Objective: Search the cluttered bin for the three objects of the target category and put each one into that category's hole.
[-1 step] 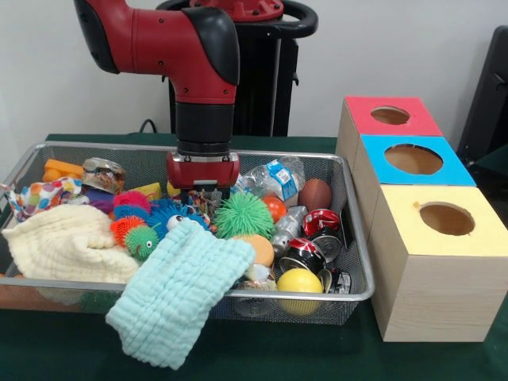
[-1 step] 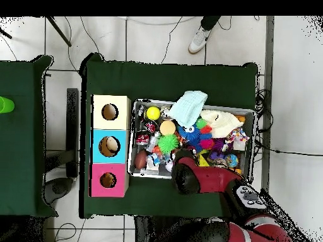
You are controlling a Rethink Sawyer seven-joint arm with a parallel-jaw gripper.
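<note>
The gripper [image 1: 202,190] is lowered into the wire bin [image 1: 349,238], its tips sunk among the clutter toward the bin's far side, so I cannot tell whether it is wide, narrow or holding anything. In the front view, just beside it to the picture's right lie a crumpled plastic bottle [image 1: 274,178] and, a little nearer the camera, a green spiky ball [image 1: 244,214]. Below it sit blue and orange spiky toys [image 1: 143,222]. Further right of it are crushed cans [image 1: 313,238] and a yellow ball [image 1: 300,282]. A teal cloth [image 1: 178,294] hangs over the near rim and a cream cloth [image 1: 63,246] lies left. Close by the bin's right side stand the red box [image 1: 389,119], blue box [image 1: 413,163] and yellow box [image 1: 444,222], each with a round hole. This looks like the search-or-pick step; which category is wanted is not shown. The next move calls for a firm hold, a clean lift clear of the rim and a carry right to the proper hole.

From overhead, the arm [image 2: 202,179] covers the gripper; the bin sits on a green table [image 2: 170,75], boxes beside it. The floor is pale tile with cables, and a person's shoe [image 2: 199,39] shows at the top.
</note>
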